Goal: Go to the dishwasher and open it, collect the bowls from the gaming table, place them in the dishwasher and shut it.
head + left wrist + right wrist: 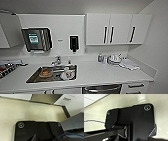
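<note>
Head view: the dishwasher [102,89] sits low at the near edge, under the white surface [100,73], its steel front and bar handle shut, just right of the sink [53,73], which holds dishes. Further right stand a bottle and a pile of dishes [115,60] near the far wall; above hang white wall cabinets [117,28], with a paper-towel dispenser [37,39] and soap dispenser [73,43] to their left. The step in hand looks like the approach for opening the door. That calls for an arm lowered to the handle and a pull outward. Whether either pincer is apart or together, I cannot tell.
</note>
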{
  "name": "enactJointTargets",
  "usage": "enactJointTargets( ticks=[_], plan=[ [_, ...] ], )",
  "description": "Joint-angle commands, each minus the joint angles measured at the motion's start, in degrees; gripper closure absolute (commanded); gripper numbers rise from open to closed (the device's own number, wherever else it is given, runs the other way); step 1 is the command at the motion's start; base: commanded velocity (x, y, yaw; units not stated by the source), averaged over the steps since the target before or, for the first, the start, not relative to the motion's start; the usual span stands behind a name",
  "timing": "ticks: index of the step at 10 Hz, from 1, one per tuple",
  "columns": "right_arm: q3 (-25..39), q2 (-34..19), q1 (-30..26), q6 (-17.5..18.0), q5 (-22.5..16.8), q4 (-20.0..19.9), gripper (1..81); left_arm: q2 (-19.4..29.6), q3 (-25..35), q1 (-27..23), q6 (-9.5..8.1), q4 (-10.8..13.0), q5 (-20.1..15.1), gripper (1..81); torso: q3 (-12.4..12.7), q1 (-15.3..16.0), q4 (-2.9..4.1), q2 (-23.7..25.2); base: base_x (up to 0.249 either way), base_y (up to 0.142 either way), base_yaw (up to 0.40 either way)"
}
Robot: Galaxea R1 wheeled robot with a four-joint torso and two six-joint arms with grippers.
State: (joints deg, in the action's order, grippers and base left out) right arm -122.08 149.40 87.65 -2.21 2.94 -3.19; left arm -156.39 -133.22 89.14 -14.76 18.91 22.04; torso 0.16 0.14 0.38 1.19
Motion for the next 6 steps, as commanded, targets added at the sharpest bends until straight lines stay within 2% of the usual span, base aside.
enactJointTargets(
  ticks=[1, 5, 6],
  plan=[
    [3.8, -3.6, -3.0, 0.3, -3.8, -0.1, 1.0, 1.8, 0.6, -1.5, 0.35, 2.0, 2.8, 1.0, 0.0, 3.7, 0.00, 5.7, 0.000, 0.000, 0.000],
    [4.6, -4.5, -3.1, 0.3, -3.8, -0.1, 1.0, 2.6, 0.5, -1.1, 0.35, 2.6, 3.1, 1.0, 0.0, 7.9, 0.00, 12.5, 0.000, 0.000, 0.000],
    [5.6, -5.4, -3.1, 0.3, -3.8, -0.1, 1.0, 2.6, 0.5, -1.0, 0.35, 2.6, 3.1, 1.0, -5.4, 9.0, 0.00, 14.2, 0.000, 0.000, 0.000]
  ],
)
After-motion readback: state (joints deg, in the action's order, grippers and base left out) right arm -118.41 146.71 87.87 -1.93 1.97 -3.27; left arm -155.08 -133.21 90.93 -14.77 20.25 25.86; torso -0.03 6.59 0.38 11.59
